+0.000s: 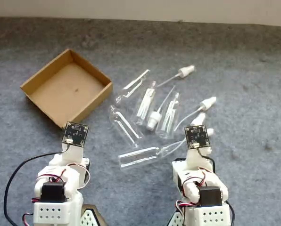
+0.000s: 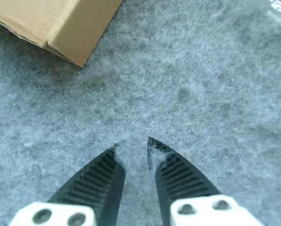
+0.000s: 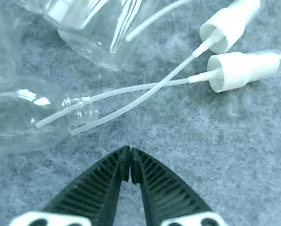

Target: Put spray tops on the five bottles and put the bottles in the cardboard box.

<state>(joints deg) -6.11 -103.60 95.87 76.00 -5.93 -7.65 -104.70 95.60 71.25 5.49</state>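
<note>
Overhead: cardboard box sits left with open tabletop around it; clear bottles overlap mid-table, outlines hard to separate.
Left wrist: left pincer slightly apart, empty; box corner cut off.
Right wrist: right pincer together, empty, near bottle neck; two spray tops beyond.

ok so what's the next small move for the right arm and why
Probably open the right gripper, whose jaws are shut, and ease it toward the neck of the bottle just ahead. A spray top lies loose nearby with its tube seemingly already inside that neck, so steadying the bottle seems the first step to seating the top.
</note>
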